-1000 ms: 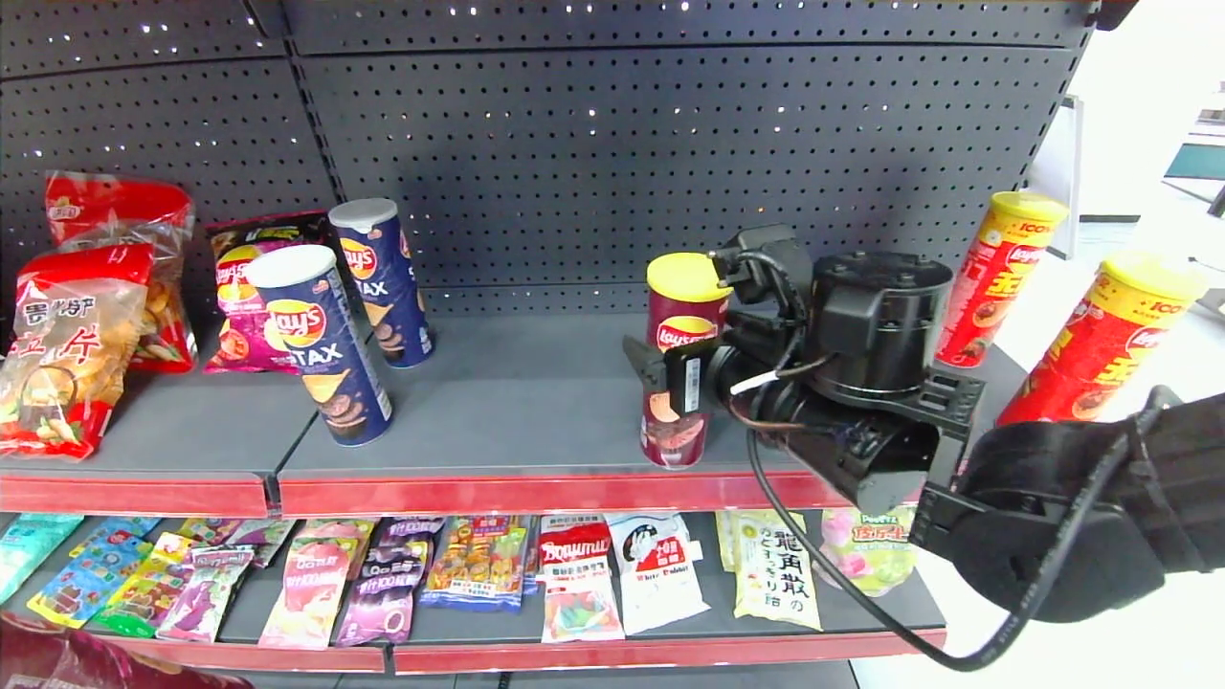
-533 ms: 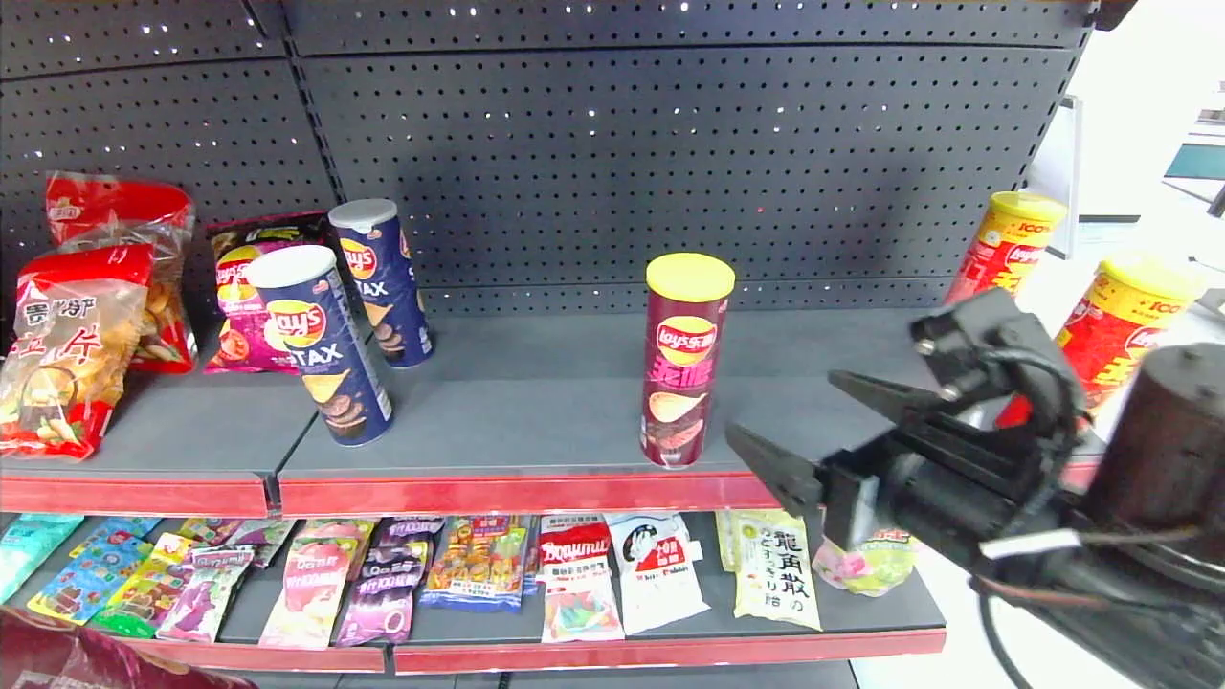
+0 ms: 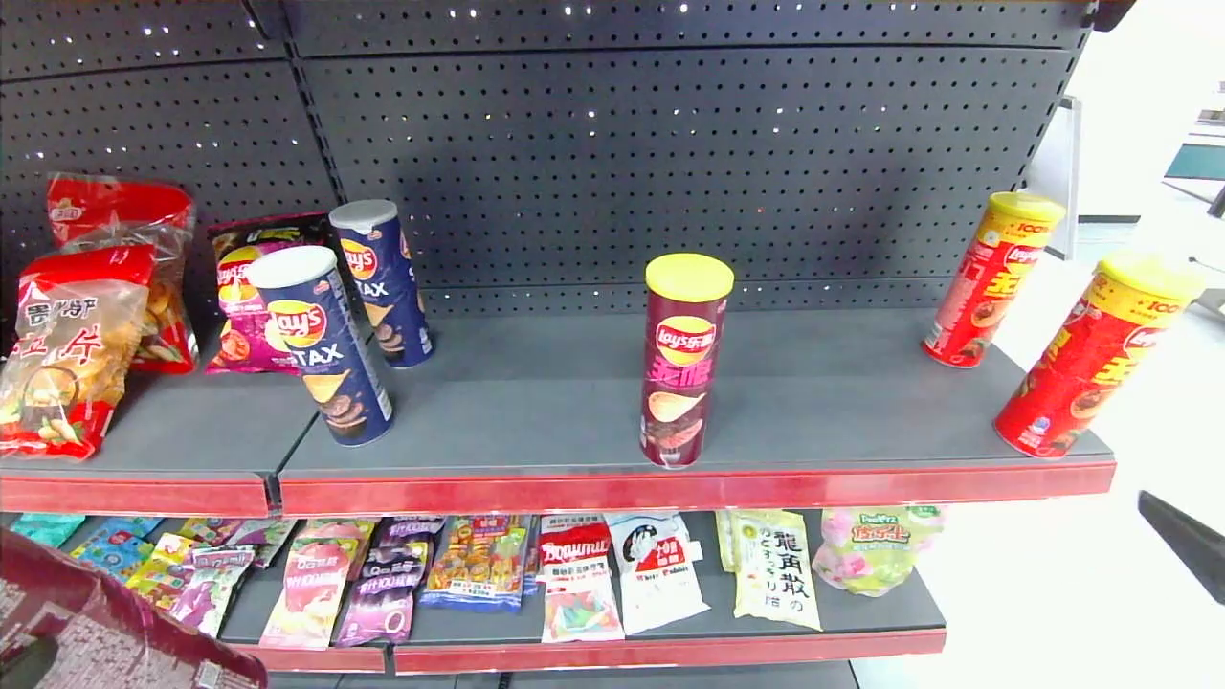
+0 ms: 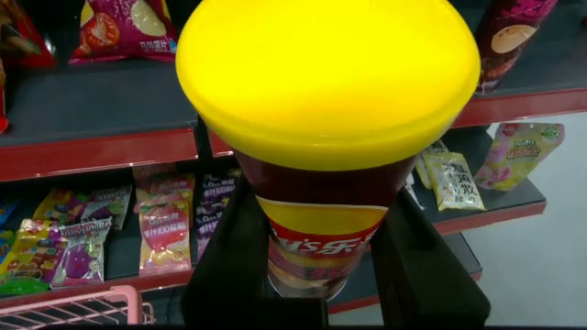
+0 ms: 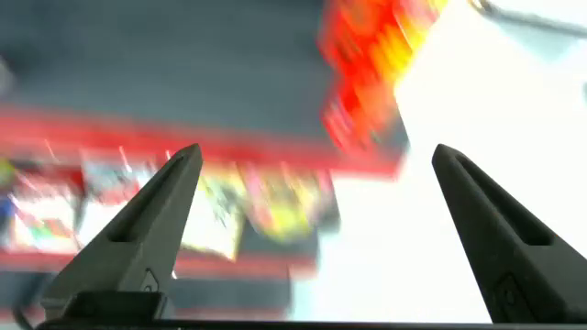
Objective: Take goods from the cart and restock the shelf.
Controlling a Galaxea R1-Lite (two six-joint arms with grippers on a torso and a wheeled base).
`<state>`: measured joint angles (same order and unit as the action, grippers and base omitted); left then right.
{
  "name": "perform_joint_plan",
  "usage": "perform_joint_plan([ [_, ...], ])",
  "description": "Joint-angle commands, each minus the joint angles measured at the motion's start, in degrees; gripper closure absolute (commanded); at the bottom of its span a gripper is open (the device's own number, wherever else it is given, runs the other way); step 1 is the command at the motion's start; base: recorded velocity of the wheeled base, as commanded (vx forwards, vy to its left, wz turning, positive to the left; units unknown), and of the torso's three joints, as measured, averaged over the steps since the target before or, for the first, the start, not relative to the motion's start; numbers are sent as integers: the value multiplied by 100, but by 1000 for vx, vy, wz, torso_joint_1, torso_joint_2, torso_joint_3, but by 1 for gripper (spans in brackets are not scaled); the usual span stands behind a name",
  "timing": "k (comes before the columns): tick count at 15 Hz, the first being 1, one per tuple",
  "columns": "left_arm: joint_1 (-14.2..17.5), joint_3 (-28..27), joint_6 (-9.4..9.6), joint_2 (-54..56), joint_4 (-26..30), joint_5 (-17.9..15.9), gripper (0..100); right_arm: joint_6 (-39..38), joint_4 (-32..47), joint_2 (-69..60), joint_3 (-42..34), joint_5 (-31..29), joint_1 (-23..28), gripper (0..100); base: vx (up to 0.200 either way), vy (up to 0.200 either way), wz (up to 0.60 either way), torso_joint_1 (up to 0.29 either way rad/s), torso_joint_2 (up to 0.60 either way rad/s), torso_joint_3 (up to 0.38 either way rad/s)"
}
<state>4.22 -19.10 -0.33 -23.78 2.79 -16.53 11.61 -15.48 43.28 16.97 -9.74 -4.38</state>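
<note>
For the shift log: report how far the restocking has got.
Done: one maroon can stands upright near the front of the upper shelf. In hand: the left claw grips a second can; the right claw is open and empty. Left: shelving that can, plus any further goods.

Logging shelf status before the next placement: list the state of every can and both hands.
left hand, shut on held maroon can.
held maroon can, lid on, off the shelf.
right hand, open, empty.
shelf maroon can, upright, lid on.
front blue can, upright, lid on.
back blue can, upright, lid on.
front red can, standing, lid on.
back red can, standing, lid on.
</note>
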Motion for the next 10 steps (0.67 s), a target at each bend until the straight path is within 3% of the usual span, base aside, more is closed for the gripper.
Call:
perform_joint_plan([
  [1, 0, -50, 7, -320, 20, -210, 100, 219, 2787, -2675, 412, 394, 956, 0, 0, 0, 0, 0, 0, 0],
  [3, 0, -76, 7, -434, 11, -333, 100, 421, 3288, -2851, 641, 359, 939, 0, 0, 0, 0, 0, 0, 0],
  [7, 0, -568, 15, -882, -7, -333, 100, 720, 3306, -2957, 597, 350, 939, 0, 0, 0, 0, 0, 0, 0],
  [10, 9, -841, 147, -1155, -33, -333, 100, 738, 3306, -3088, 456, 350, 939, 0, 0, 0, -600, -1, 2, 4],
])
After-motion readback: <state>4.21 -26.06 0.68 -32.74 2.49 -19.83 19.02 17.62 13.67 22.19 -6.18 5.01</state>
